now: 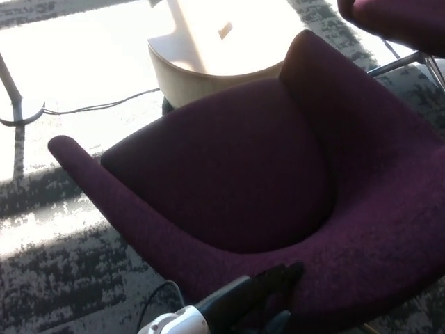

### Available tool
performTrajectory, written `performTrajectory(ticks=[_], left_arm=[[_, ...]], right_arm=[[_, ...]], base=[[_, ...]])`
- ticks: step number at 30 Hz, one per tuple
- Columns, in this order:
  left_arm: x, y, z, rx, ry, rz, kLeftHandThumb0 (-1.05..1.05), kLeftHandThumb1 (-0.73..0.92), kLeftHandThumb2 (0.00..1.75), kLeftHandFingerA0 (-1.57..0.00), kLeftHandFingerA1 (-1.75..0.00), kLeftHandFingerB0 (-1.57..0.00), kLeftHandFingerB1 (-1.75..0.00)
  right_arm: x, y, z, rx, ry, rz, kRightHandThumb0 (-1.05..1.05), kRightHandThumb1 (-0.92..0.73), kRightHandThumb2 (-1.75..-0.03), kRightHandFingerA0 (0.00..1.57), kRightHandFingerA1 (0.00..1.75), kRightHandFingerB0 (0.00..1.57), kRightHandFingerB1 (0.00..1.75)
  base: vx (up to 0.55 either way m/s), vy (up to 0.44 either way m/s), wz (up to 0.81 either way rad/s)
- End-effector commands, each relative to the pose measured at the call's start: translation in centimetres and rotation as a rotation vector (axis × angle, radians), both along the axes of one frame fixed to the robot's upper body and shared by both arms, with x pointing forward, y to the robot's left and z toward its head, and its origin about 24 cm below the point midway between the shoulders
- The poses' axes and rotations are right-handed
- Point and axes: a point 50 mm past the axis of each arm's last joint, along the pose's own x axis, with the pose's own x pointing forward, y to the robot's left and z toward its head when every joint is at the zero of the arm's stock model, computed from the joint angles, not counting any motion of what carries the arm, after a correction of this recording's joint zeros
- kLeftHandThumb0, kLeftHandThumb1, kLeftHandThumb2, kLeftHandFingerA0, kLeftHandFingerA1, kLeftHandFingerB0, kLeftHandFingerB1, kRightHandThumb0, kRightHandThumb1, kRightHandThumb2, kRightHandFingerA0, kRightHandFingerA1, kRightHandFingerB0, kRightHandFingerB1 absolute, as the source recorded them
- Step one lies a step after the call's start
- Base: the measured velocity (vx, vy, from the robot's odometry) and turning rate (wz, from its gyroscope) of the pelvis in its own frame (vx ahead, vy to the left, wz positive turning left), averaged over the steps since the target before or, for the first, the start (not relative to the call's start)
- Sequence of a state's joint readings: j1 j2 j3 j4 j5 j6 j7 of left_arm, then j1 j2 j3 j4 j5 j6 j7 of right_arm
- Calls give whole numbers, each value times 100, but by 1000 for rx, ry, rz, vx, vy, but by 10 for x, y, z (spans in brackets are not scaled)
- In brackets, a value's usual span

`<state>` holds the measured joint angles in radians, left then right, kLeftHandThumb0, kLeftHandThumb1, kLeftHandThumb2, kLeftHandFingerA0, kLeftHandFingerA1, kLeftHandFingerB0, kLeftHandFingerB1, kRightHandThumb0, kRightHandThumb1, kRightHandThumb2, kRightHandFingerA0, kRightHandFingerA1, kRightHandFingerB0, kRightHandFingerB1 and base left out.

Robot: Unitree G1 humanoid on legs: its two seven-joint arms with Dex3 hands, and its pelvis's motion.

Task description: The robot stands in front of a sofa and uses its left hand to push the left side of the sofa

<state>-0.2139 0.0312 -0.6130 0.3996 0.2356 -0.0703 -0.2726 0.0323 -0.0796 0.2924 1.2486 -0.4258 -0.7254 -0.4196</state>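
Left hand (268,296) against sofa (229,174) edge

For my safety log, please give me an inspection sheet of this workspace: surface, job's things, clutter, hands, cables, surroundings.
Surface: grey patterned carpet, partly in strong sunlight.
Job's things: purple sofa, seat empty, standing at an angle to the camera.
Clutter: nothing seen on the seat.
Hands: left hand against the sofa's near edge, bottom of picture; fingers not clear. Right hand not in view.
Cables: black cable lying on the floor behind the sofa; another cable by the left arm.
Surroundings: round beige table, second purple chair, metal stand base.
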Motion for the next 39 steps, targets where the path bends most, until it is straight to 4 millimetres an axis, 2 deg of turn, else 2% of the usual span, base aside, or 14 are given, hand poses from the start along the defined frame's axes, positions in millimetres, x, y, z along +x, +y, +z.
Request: performTrajectory(ticks=[1, 6, 7, 11, 13, 14, 15, 16, 17, 23, 32, 34, 35, 39], left_arm=[[-5, -25, 0, 35, -10, -117, -100, 87, 127, -5, -22, -10, -8], [-5, -30, 1, 47, -40, -145, -94, 83, 126, -4, -28, -7, -13], [-5, -31, 1, 35, -42, -144, -91, 78, 117, -8, -41, -2, -18], [-6, -35, 1, 37, -56, -155, -95, 84, 127, -5, -36, -10, -14], [-6, -36, 1, 43, -62, -165, -95, 85, 127, -7, -34, -9, -14], [-5, -38, 1, 51, -63, -165, -90, 79, 118, -7, -35, 0, -17], [-5, -39, 1, 62, -65, -165, -90, 79, 118, -7, -35, 0, -17], [-4, -40, 0, 66, -57, -163, -90, 81, 124, -3, -38, -8, -16], [-3, -41, 0, 69, -58, -165, -95, 85, 125, -5, -34, -10, -14], [0, -47, 2, 81, -51, -192, -97, 83, 126, -5, -22, -7, -9], [-2, -56, 4, 86, -67, -207, -98, 86, 125, -3, -26, -10, -11], [-3, -57, 4, 85, -64, -209, -96, 86, 124, -2, -27, -8, -12], [-3, -58, 3, 84, -64, -210, -93, 84, 125, 0, -28, -1, -13], [-4, -59, 4, 70, -74, -215, -89, 82, 123, 0, -32, -1, -17]], right_arm=[[0, -5, 0, 2, 5, -17, -48, -65, -60, 84, 70, 74, 46], [1, -5, 1, -7, -5, -15, -49, -66, -60, 85, 67, 74, 46], [1, -5, 1, -1, -4, -25, -50, -65, -60, 86, 66, 75, 47], [0, -5, 0, 20, 5, -44, -51, -65, -60, 88, 65, 76, 48], [-1, -5, 0, 18, 11, -48, -51, -66, -60, 88, 64, 76, 47], [0, -5, 0, 31, 13, -56, -49, -64, -60, 90, 74, 80, 48], [0, -5, 0, 50, 16, -68, -49, -64, -60, 90, 74, 80, 48], [-1, -5, 0, 53, 22, -72, -50, -64, -60, 89, 73, 80, 47], [-1, -6, 0, 43, 23, -64, -52, -66, -60, 87, 66, 77, 46], [-1, -5, 0, 31, 15, -34, -48, -66, -60, 84, 67, 75, 46], [0, -5, 0, -7, 14, -23, -50, -68, -61, 84, 60, 75, 46], [0, -4, -1, -13, 18, -23, -50, -68, -61, 84, 60, 75, 46], [0, -4, -1, -11, 21, -23, -50, -68, -61, 83, 58, 73, 46], [0, -5, -1, -8, 25, -35, -50, -68, -61, 83, 56, 71, 45]], base=[[0, 0, 0], [0, 0, 0], [0, 0, 0], [0, 0, 0], [0, 0, 0], [0, 0, 0], [0, 0, 0], [0, 0, 0], [0, 0, 0], [0, 0, 0], [0, 0, 0], [0, 0, 0], [0, 0, 0], [0, 0, 0]])
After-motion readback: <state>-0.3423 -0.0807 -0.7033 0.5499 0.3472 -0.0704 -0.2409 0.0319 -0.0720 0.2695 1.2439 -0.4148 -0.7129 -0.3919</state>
